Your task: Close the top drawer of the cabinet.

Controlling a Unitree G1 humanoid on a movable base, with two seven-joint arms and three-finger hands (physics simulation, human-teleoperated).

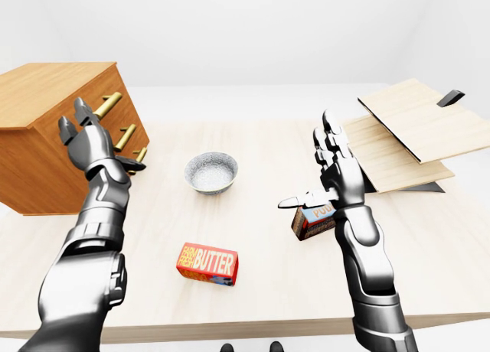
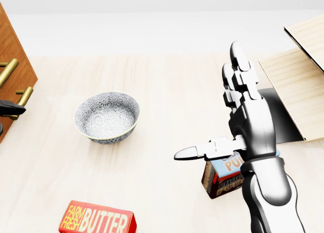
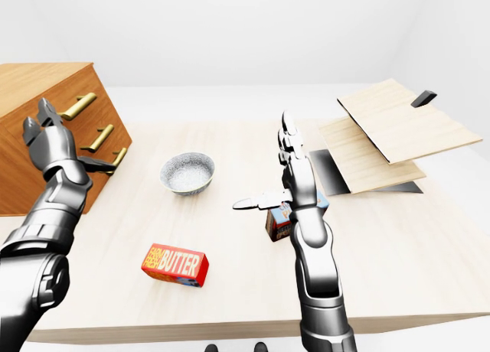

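Both hands are splayed open; I'd press my left hand flat against the top drawer at left, squarely.

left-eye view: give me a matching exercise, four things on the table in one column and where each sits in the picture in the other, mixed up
Things:
1. cabinet
2. bowl
3. butter box
4. wooden boards

Places in the left-eye view:
A. low, just left of centre
B. far right, stacked and tilted
C. far left, brass handles facing right
D. near the middle, between the two hands

Pairs: 1-C, 2-D, 3-A, 4-B
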